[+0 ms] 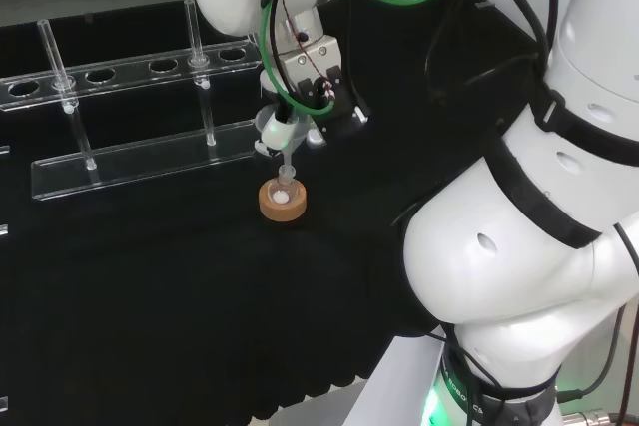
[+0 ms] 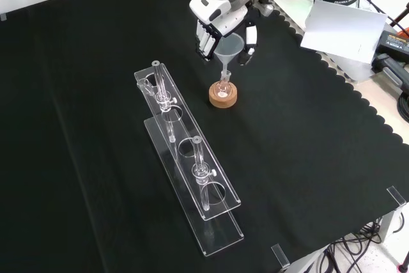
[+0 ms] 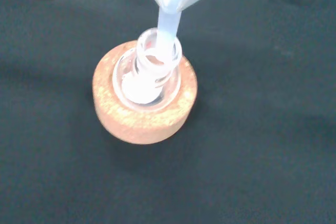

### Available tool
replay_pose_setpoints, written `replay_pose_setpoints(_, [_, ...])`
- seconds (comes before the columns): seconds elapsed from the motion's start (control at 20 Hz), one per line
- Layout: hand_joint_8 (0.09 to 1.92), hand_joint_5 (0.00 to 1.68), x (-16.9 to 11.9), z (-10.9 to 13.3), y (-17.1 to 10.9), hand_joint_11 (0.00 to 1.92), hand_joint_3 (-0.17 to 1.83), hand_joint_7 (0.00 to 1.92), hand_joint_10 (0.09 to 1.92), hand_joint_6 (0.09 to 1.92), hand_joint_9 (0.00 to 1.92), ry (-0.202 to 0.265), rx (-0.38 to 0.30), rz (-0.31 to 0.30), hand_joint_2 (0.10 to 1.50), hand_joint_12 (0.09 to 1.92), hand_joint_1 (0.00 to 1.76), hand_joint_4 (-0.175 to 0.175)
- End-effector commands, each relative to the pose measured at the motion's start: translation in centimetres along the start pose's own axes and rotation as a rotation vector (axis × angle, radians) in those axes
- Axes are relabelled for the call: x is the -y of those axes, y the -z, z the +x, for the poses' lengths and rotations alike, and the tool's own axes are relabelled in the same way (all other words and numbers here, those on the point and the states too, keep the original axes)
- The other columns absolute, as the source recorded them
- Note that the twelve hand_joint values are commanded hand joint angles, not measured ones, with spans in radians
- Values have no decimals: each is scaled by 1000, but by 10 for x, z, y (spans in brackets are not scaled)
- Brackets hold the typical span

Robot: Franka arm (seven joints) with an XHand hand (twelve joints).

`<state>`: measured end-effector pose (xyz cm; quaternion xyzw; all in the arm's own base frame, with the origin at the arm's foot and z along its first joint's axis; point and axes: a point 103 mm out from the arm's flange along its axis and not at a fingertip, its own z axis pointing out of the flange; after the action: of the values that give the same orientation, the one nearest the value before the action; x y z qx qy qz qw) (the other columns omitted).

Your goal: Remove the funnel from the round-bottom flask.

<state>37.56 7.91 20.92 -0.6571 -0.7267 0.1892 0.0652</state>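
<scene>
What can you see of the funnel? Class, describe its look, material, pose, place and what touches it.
The funnel looks like pale, translucent plastic: a wide cone on top narrowing to a thin stem. It stands about upright, mouth up. The stem's tip reaches the neck of the small clear flask, which sits in a cork ring on the black cloth. The hand has its fingers curled round the cone, on both sides of it. No liquid shows in the cone.

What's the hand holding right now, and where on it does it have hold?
The hand holds the clear funnel by its cone, fingers curled round the rim. The funnel's stem still reaches into the neck of the round-bottom flask on its cork ring.
</scene>
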Motion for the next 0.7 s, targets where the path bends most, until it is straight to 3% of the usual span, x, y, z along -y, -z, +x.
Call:
replay_pose_setpoints(0.05, [665, 933, 6, 5, 23, 1117, 295, 802, 189, 948, 1284, 4, 30, -3, 974, 924, 953, 96])
replay_pose_setpoints(0.1, [670, 929, 8, 5, 26, 1129, 187, 802, 174, 1017, 1293, 4, 32, -4, 1035, 914, 971, 135])
replay_pose_setpoints(0.2, [676, 926, 10, 5, 33, 1147, 85, 805, 158, 1073, 1305, 3, 35, -9, 1091, 905, 985, 167])
replay_pose_setpoints(0.7, [681, 930, 24, 9, 58, 1174, 38, 813, 146, 1083, 1317, -2, 44, -35, 1114, 894, 992, 175])
